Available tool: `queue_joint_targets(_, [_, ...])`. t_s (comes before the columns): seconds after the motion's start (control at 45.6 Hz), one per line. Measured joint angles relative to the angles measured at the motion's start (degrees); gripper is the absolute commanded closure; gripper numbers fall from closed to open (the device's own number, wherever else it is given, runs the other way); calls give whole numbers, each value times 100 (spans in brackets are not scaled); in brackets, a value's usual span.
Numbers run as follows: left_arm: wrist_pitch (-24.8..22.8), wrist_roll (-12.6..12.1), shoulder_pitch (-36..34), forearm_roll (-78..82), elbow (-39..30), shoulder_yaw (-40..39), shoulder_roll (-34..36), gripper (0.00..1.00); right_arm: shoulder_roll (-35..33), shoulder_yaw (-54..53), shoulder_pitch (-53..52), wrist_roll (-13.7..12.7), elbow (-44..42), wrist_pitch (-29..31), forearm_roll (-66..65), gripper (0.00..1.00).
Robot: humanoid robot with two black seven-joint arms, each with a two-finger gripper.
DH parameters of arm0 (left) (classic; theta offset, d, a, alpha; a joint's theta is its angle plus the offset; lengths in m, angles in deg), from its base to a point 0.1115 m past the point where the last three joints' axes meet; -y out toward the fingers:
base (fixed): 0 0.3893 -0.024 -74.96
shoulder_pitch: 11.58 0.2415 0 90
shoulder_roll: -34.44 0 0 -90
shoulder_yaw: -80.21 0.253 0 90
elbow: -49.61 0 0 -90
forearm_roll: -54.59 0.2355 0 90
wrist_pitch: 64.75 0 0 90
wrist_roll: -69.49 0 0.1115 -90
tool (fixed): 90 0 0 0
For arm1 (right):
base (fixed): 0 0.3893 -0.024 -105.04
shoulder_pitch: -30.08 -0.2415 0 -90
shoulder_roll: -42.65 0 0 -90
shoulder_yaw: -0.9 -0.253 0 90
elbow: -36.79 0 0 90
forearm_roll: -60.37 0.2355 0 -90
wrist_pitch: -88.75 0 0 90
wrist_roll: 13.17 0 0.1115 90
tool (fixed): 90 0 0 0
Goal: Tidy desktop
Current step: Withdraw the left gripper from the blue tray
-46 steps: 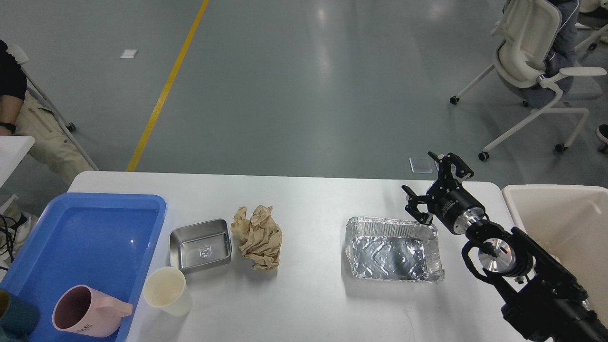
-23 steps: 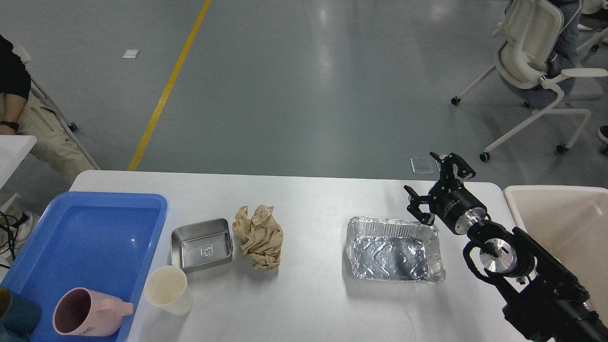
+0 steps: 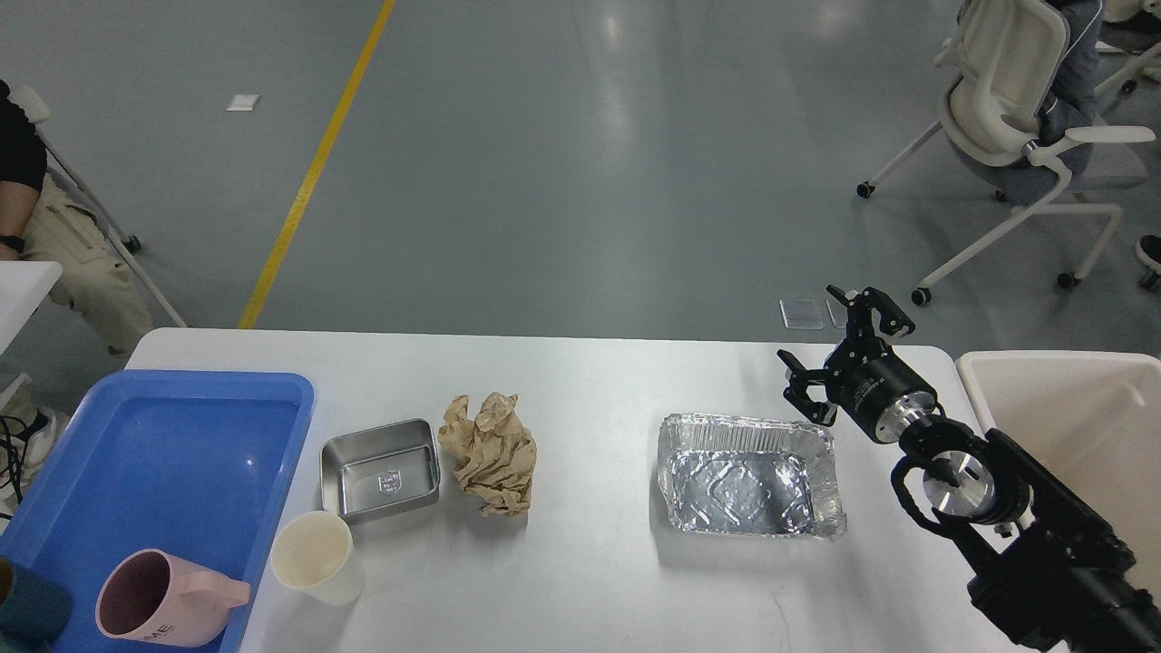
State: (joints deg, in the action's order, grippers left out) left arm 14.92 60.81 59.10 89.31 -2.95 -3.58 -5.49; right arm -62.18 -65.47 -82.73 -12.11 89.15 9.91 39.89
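Note:
The white desktop (image 3: 590,381) spans the lower half of the head view. On it lie a crumpled brown paper ball (image 3: 490,451), a small steel tray (image 3: 381,469), a cream paper cup (image 3: 313,556) and a crinkled foil tray (image 3: 748,474). My right gripper (image 3: 839,349) hovers open and empty just past the foil tray's far right corner, near the table's back edge. My left gripper is out of view.
A blue plastic tray (image 3: 172,444) at the left holds a pink mug (image 3: 159,601), with a dark teal object (image 3: 27,617) at its near corner. A cream bin (image 3: 1070,408) stands at the right edge. Office chairs (image 3: 1016,118) and a seated person (image 3: 54,236) lie beyond the table.
My right gripper has drifted slightly to the right and stayed open. The objects on the table keep their places.

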Motion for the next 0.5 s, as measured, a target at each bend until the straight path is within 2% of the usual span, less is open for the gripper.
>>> queue_joint_targets(0.022, [59,325,-7,-6,33,213,-16,3,12,4,-8,0,-8,0,0,0])
queue_joint_targets(0.131, [81,736,-235,-11,447,852,14,3,35,13,-47,0,-28,0,2,0])
queue_joint_targets(0.197, [79,828,-577,-17,742,1515,30,3,62,73,-96,0,-34,-2,3,0])
queue_joint_targets(0.285, [53,871,-1106,-79,959,2932,82,3,106,213,-157,0,-76,-27,4,0])
queue_joint_targets(0.416, [51,919,-1699,-710,1016,4875,311,3,158,299,-191,0,-117,-64,0,0])
queue_joint_targets(0.504, [58,944,-1809,-1202,935,5667,534,3,153,318,-197,0,-118,-69,0,0])
